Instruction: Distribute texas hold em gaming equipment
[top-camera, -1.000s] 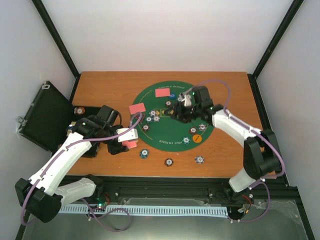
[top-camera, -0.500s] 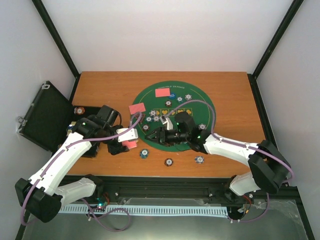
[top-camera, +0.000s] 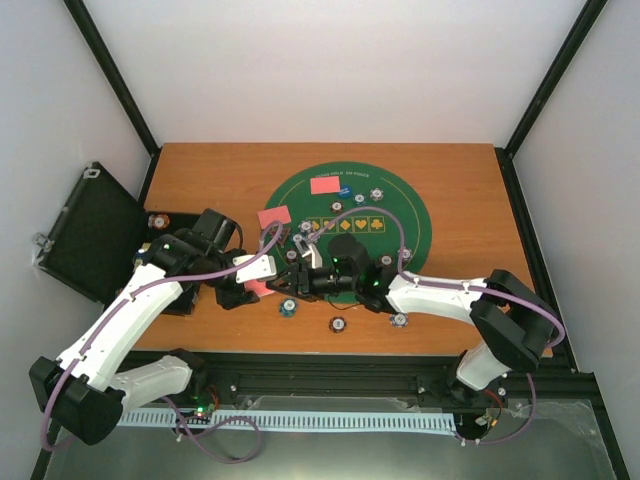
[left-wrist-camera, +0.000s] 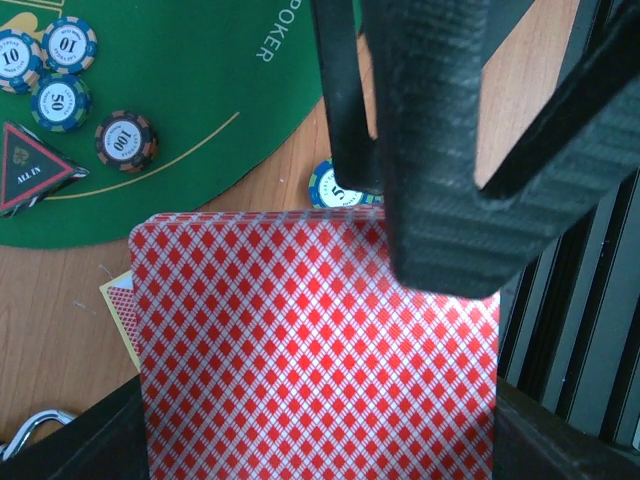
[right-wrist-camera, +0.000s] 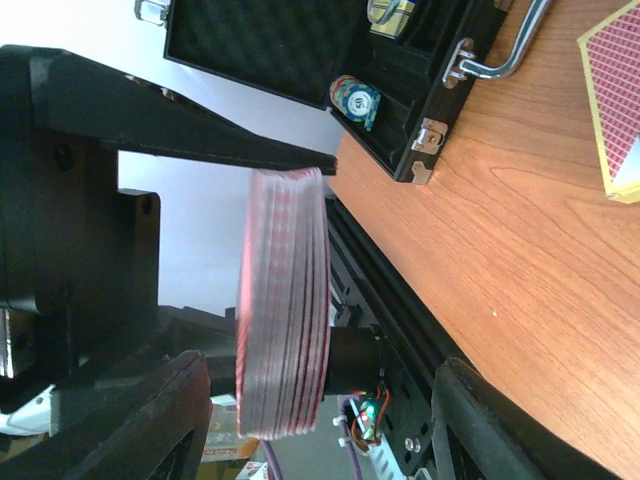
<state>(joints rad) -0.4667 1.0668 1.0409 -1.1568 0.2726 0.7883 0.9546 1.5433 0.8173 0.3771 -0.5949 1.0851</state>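
We see right gripper (top-camera: 290, 283), just swung over from far side of mat (top-camera: 400, 210), now at deck (left-wrist-camera: 310, 340), jaws spread over its top edge. Left gripper (top-camera: 250, 290) pinches deck just off mat's near-left rim. Next card likely about to be drawn for dealing. Chips (left-wrist-camera: 125, 140) and triangle marker (left-wrist-camera: 30, 178) crowd mat close by. Case (top-camera: 90, 230) lies open at left.

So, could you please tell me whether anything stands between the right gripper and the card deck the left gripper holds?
Nothing visible does. The open right gripper is right at the red-backed card deck, one finger on either side of its free edge; the left gripper is shut on the other end.
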